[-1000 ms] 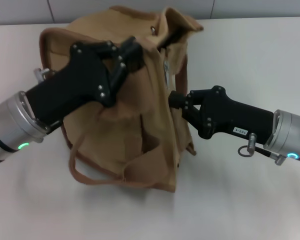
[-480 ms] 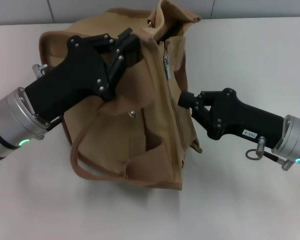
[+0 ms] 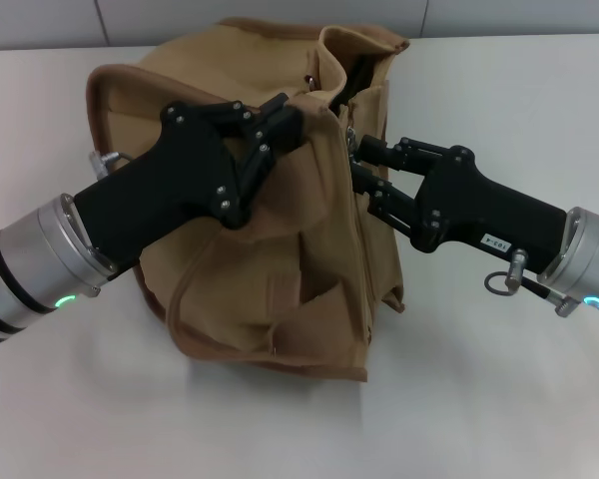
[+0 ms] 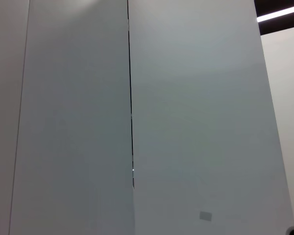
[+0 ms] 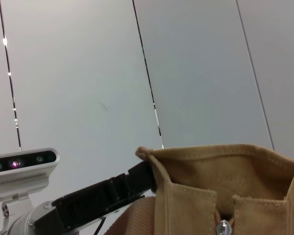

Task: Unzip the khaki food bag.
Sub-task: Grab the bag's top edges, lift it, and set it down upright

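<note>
Khaki food bag [image 3: 280, 249] hides left tool's [image 3: 292, 118] fingertips.

Boxy tan canvas food bag [image 3: 280, 269] with brown edge piping, standing on the white surface.

Its body is rumpled and leans slightly, the top edge bunched up near the middle. A webbing handle droops along the front lower side. The top opening gapes darkly at the far end; in the right wrist view a metal zipper pull shows between the cloth edges.
</note>
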You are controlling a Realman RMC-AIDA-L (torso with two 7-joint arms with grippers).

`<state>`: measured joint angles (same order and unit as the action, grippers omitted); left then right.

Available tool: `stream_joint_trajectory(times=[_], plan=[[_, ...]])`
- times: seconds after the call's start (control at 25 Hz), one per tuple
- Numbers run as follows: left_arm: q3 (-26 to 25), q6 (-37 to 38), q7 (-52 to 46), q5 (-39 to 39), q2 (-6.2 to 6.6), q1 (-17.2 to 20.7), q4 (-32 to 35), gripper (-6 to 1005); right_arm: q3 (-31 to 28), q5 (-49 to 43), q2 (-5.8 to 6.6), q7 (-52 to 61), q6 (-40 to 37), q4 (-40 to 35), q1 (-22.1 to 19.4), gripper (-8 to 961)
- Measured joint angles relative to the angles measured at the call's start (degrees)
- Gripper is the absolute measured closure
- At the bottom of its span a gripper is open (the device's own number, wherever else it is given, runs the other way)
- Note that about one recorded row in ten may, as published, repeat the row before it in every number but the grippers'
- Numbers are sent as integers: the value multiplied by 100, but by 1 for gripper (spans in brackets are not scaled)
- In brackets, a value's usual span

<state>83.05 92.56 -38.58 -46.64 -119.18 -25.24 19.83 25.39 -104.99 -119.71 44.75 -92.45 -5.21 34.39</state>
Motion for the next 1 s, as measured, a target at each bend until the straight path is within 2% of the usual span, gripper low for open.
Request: stream_joint_trajectory(times=[0.32, 0.56, 0.6, 1.0], plan=[[181, -10, 10, 21, -5, -36, -26, 977, 10, 8, -2, -51, 31, 24, 109, 596], [195, -10, 9, 18, -8, -40, -26, 977, 75, -32, -9, -53, 110, 161, 192, 595], [195, -10, 9, 19, -9, -41, -26, 977, 86, -43, -9, -42, 113, 185, 208, 714], [161, -10, 9, 15, -9, -42, -23, 978, 154, -62, 24, 863, 25, 192, 135, 784]])
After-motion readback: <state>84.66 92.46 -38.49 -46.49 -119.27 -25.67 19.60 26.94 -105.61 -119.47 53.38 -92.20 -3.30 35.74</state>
